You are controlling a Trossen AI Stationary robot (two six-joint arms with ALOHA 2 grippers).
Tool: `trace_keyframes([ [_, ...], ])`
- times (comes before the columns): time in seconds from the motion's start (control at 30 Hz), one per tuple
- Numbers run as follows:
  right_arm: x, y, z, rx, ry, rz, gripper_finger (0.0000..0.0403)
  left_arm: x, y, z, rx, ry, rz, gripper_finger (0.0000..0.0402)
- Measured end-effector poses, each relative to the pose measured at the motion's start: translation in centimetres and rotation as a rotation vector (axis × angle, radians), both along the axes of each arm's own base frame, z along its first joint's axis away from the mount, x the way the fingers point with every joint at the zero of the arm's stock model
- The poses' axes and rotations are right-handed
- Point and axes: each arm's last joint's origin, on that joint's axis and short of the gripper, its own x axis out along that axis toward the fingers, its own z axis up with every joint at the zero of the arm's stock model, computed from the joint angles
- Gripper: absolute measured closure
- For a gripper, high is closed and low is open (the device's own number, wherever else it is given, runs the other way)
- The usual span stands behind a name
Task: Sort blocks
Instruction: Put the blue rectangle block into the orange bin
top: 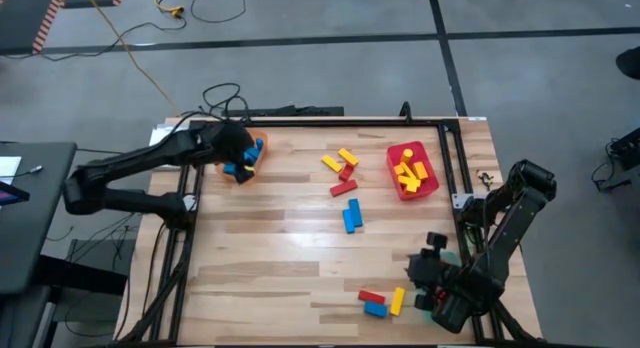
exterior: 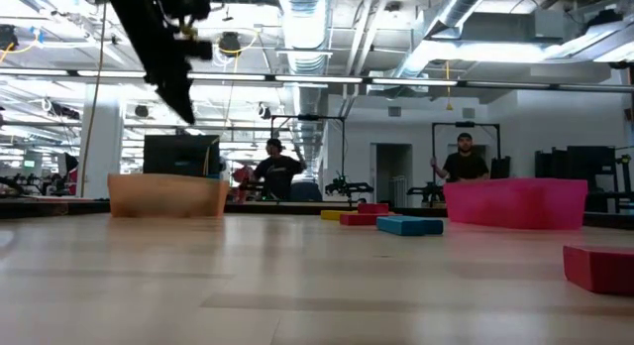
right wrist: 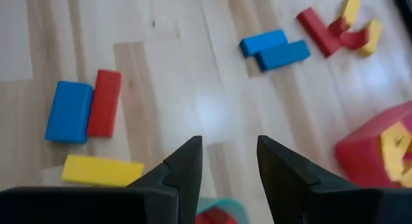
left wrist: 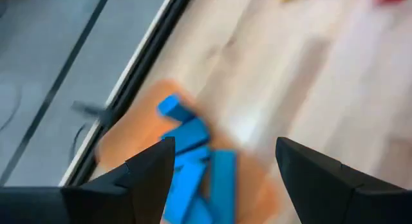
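My left end effector (left wrist: 222, 169) hangs over the orange tray (top: 257, 146) at the far left corner of the surface (top: 280, 248), fingers (left wrist: 151, 169) spread wide and holding nothing. Right under it, a heap of blue blocks (left wrist: 193, 166) lies in that tray (one of them sticks up at an angle).

My right end effector (right wrist: 226, 163) hangs well above the surface at the near right edge, jaws partly apart with nothing between them. Just ahead of it lie a blue block (right wrist: 69, 112) and a red block (right wrist: 104, 102) touching side by side, with a yellow block (right wrist: 102, 170) close by.

Out in the middle, two blue blocks (top: 352, 215) sit together; beyond them is a loose cluster of red and yellow blocks (top: 343, 171). The red tray (top: 425, 183) at the far right holds yellow blocks (top: 409, 172).

Past the surface, two people (exterior: 275, 169) stand in the room.
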Motion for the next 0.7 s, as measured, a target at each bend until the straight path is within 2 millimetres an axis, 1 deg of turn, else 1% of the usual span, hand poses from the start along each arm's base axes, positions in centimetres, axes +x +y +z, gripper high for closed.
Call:
trace_keyframes([
  [0.1,0.2,-0.3,0.2,-0.031,-0.022,0.011,0.0240,0.5,-1.3,1.0,0.003,-0.068,-0.085,0.0137],
  [0.2,0.3,-0.9,0.8,-0.025,-0.034,0.003,0.0240,1.0,-2.7,1.6,0.000,-0.125,-0.171,0.0137],
  [0.5,-0.8,-2.5,3.2,0.049,-0.106,-0.002,0.0240,2.6,-6.6,2.4,0.002,-0.220,-0.398,0.0137],
  [0.7,-1.4,-3.0,4.2,0.088,-0.137,0.002,0.0240,3.1,-8.6,2.8,0.008,-0.279,-0.492,0.0137],
])
